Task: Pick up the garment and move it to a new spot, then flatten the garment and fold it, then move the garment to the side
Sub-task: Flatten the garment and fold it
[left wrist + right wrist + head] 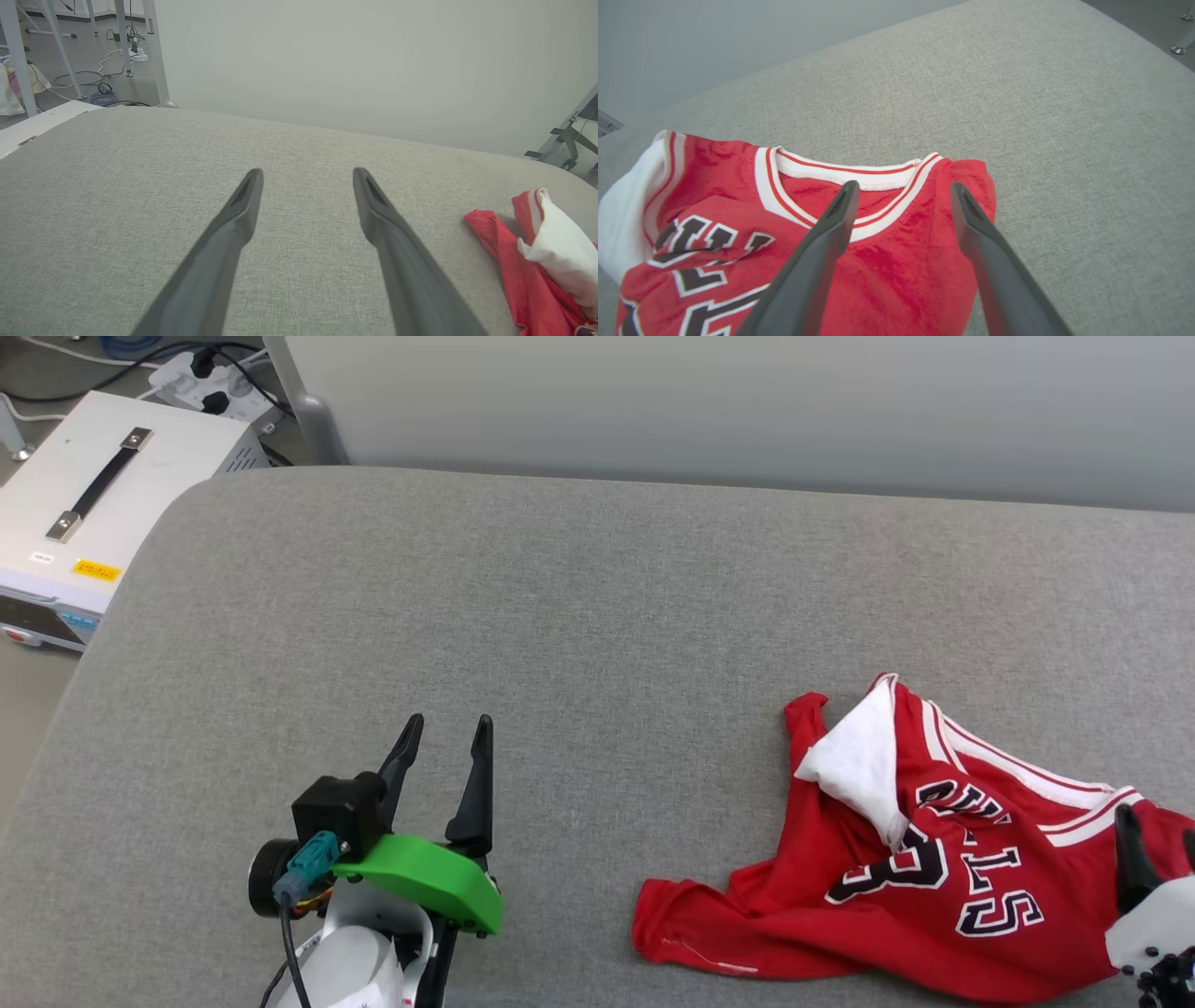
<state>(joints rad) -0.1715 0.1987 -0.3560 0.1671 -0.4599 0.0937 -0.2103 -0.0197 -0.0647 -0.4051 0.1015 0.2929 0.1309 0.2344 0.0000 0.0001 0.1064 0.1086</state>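
Now your right gripper [904, 185] hangs with fingers spread, gripping nothing, the rumpled red Bulls jersey [906, 261] lying just beneath them and off to their left. Your left gripper [307, 170] is spread too, over the bare grey cushion [560, 616], with the jersey away to its right.

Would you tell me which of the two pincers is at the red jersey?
The right pincer: its open fingers point at the garment's striped collar, whereas the left pincer is open over the bare grey surface, apart from the garment.

A grey fabric surface [597, 579] is spread beneath the left jaws; ahead a pale wall [747, 401] is seen, leftward a white case [187, 448] and cabled floor [88, 51].
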